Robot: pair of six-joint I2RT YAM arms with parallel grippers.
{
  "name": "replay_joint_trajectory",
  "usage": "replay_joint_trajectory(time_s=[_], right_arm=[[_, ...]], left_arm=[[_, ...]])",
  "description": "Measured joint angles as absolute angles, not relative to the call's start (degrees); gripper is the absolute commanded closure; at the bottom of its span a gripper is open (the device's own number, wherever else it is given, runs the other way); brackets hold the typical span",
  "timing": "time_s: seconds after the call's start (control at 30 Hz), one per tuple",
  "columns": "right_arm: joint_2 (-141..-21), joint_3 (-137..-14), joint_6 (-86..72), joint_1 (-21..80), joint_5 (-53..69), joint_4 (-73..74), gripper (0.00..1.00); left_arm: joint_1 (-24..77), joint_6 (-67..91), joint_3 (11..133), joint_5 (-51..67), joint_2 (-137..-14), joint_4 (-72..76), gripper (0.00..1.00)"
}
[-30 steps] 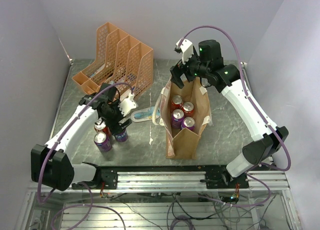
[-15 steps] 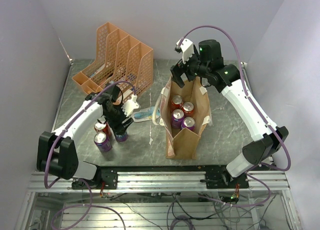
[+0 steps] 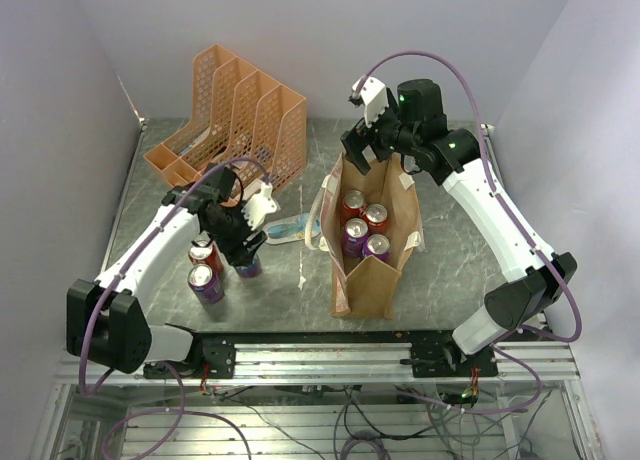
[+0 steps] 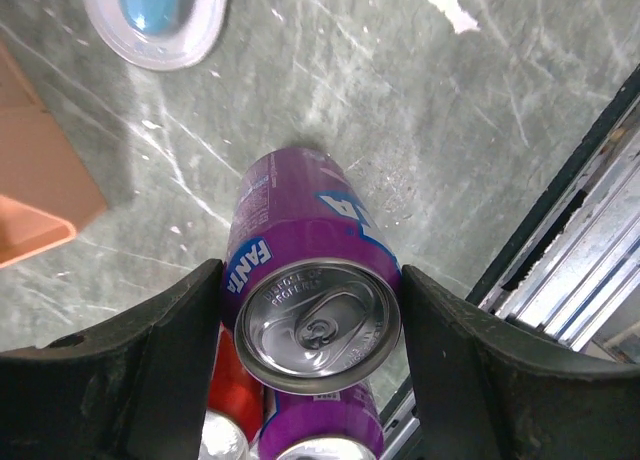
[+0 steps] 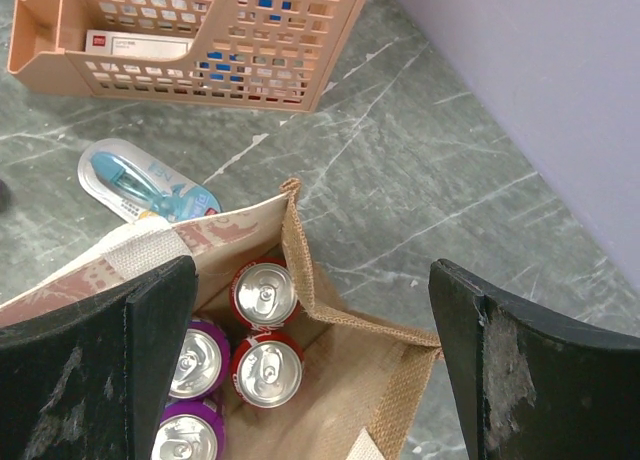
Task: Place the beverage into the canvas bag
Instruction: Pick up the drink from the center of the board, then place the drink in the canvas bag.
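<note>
My left gripper (image 3: 247,252) is shut on a purple Fanta can (image 4: 318,325); both fingers press its sides and it is tilted a little off the table, left of the bag. A red can (image 3: 203,252) and another purple can (image 3: 205,282) stand beside it, and both show under the held can in the left wrist view (image 4: 235,395) (image 4: 325,425). The tan canvas bag (image 3: 375,270) stands open at mid table with several red and purple cans (image 5: 265,370) inside. My right gripper (image 3: 365,152) is open and empty above the bag's far end (image 5: 350,325).
An orange mesh file organiser (image 3: 235,115) stands at the back left. A blister pack with a blue item (image 3: 290,227) lies between the cans and the bag. The metal rail (image 3: 320,355) runs along the near edge. Walls close both sides.
My left gripper has shifted slightly right with the purple can between its fingers, and the arm's elbow has swung. The right arm and the bag have not moved.
</note>
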State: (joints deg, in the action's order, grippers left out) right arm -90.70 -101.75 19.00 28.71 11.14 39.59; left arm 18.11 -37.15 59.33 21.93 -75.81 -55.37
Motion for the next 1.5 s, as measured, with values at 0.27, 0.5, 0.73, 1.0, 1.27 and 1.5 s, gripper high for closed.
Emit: replay_joint_trajectory(time_s=[0.27, 0.5, 0.73, 1.0, 1.27, 1.5], right_arm=[[-91.7, -103.5, 21.5, 28.7, 9.7, 39.5, 0.00], [-91.2, -103.7, 22.5, 26.6, 12.8, 40.4, 0.01], [-89.4, -103.4, 21.0, 18.7, 18.7, 42.6, 0.07], [-83.6, -99.5, 20.3, 14.9, 21.7, 46.9, 0.09], [-72.8, -89.4, 18.8, 10.1, 23.2, 48.7, 0.09], [-68.6, -83.7, 14.9, 1.6, 26.5, 46.1, 0.09]], left_arm=[[18.1, -36.8, 73.8, 24.1, -75.0, -59.1, 0.93], [18.2, -34.9, 91.1, 25.8, -75.6, -62.2, 0.93], [23.2, -28.5, 109.1, 27.9, -81.7, -63.0, 0.93], [32.9, -23.9, 118.1, 32.7, -89.1, -62.7, 0.93], [44.8, -23.8, 119.3, 33.5, -96.8, -61.3, 0.93], [50.2, -27.5, 119.2, 33.4, -101.8, -62.2, 0.93]])
